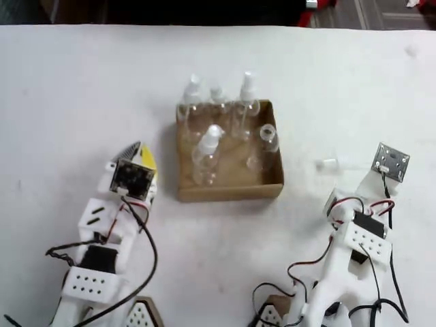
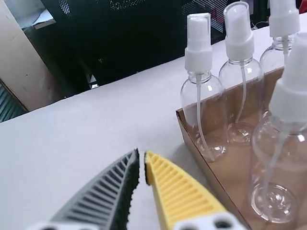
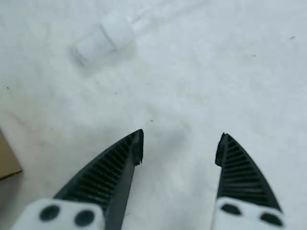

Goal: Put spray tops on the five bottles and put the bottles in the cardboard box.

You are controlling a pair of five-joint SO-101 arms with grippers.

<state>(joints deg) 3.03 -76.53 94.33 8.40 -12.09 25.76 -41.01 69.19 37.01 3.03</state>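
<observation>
1. The white table (image 1: 68,88) carries everything.
2. The cardboard box (image 1: 230,191) stands in the middle of the table, between the two arms.
3. Five bottles (image 1: 204,155) stand upright inside the box. The left wrist view shows four with white sprayers. The high view also shows the fifth bottle (image 1: 267,139), whose neck is open.
4. The left gripper (image 2: 142,165) is beside the box, its grey and yellow fingers together on nothing. The right gripper (image 3: 180,143) is above the bare table with its fingers apart.
5. A loose spray top (image 3: 103,38) lies on the table near the right gripper.
</observation>
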